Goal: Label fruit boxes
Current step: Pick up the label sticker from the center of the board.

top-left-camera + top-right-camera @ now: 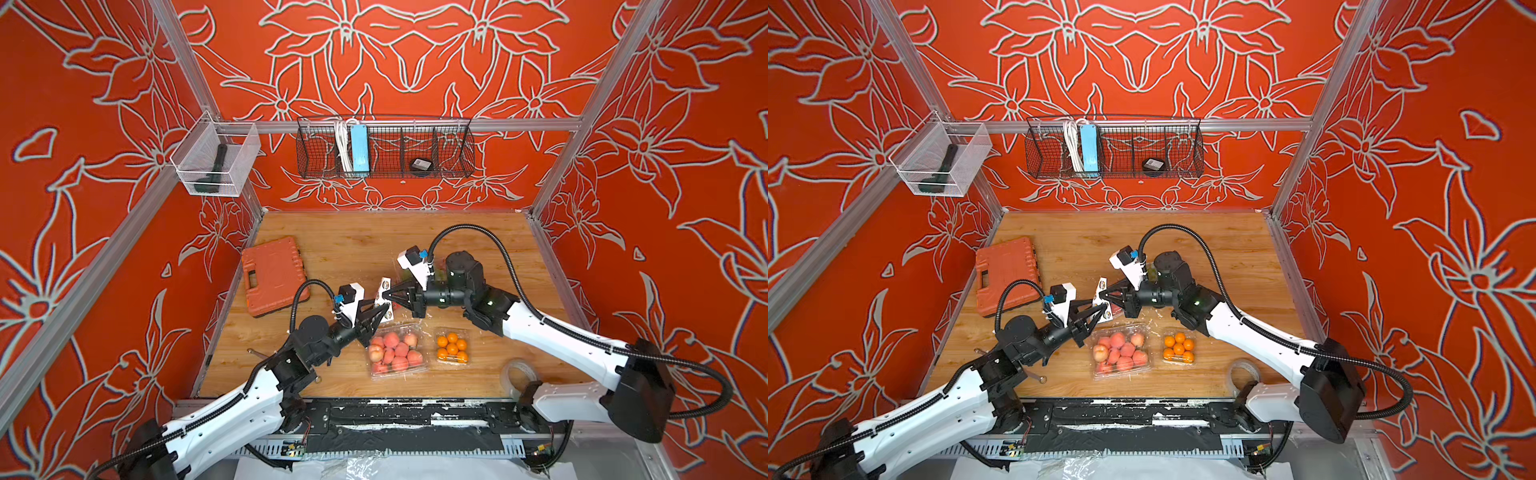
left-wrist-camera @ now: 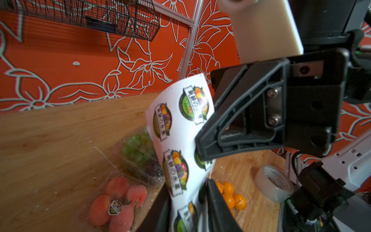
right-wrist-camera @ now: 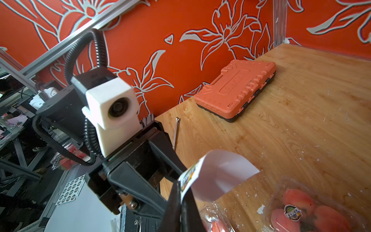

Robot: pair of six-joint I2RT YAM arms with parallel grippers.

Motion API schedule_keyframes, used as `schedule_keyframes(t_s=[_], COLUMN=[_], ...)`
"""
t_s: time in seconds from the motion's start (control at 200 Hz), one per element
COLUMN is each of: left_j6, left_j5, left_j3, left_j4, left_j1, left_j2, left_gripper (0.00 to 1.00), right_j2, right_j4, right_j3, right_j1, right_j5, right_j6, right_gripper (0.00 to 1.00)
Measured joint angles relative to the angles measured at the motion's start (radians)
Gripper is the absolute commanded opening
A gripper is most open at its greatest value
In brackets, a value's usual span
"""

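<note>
1. Wooden tabletop [image 1: 353,249] enclosed by red floral walls; orange tool case [image 1: 274,276] set at the left edge.
2. Fruit boxes, clear clamshells: large peach box [image 1: 397,353] and orange box [image 1: 452,347] placed side by side near the front; small peach box [image 2: 116,200], already labelled, and grape box [image 2: 138,148] set further back, largely hidden beneath the grippers in both top views.
3. Sticker sheet [image 2: 180,140]: held aloft, curled; pinched by the right gripper [image 1: 385,296], clamped tight; left gripper [image 1: 388,307] jaws somewhat parted around its lower end.
4. Handling, as judged: boxes light, thin-walled, slick, easily dented; best steadied at a rim or corner; lids to be pressed gently.
</note>
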Motion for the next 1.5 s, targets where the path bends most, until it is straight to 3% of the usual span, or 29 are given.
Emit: schedule_keyframes(t_s=[0.045, 0.085, 0.31, 0.41, 0.48, 0.626, 0.866, 1.111, 1.371, 1.496], left_j6=[-0.006, -0.006, 0.019, 0.027, 0.031, 0.042, 0.027, -0.036, -0.062, -0.068], left_j5=[0.005, 0.018, 0.31, 0.371, 0.387, 0.43, 0.48, 0.56, 0.613, 0.628], left_j3=[-0.002, -0.007, -0.032, -0.032, -0.032, -0.032, -0.052, -0.077, -0.074, -0.063], left_j4=[0.003, 0.013, 0.105, 0.131, 0.152, 0.195, 0.243, 0.317, 0.355, 0.362], left_j1=[0.0, 0.0, 0.001, 0.001, 0.001, 0.002, 0.052, 0.172, 0.177, 0.178], left_j2=[-0.003, -0.007, 0.036, 0.042, 0.037, 0.04, 0.034, 0.032, 0.043, 0.072], left_gripper=[0.7, 0.75, 0.78, 0.78, 0.76, 0.55, 0.34, 0.3, 0.32, 0.26], right_j2=[-0.012, -0.028, -0.183, -0.23, -0.249, -0.265, -0.279, -0.276, -0.27, -0.266], right_j4=[-0.005, -0.011, -0.009, 0.002, 0.008, 0.021, 0.021, 0.021, 0.022, 0.029], right_j3=[-0.006, -0.017, -0.129, -0.17, -0.191, -0.208, -0.215, -0.215, -0.215, -0.215], right_j1=[-0.002, -0.009, -0.108, -0.156, -0.171, -0.175, -0.183, -0.183, -0.183, -0.183], right_j5=[-0.007, -0.021, -0.18, -0.241, -0.274, -0.313, -0.329, -0.337, -0.349, -0.36], right_j6=[-0.016, -0.034, -0.101, -0.1, -0.099, -0.1, -0.105, -0.112, -0.115, -0.114], right_gripper=[0.0, 0.0, 0.0, 0.0, 0.0, 0.0, 0.0, 0.0, 0.0, 0.0])
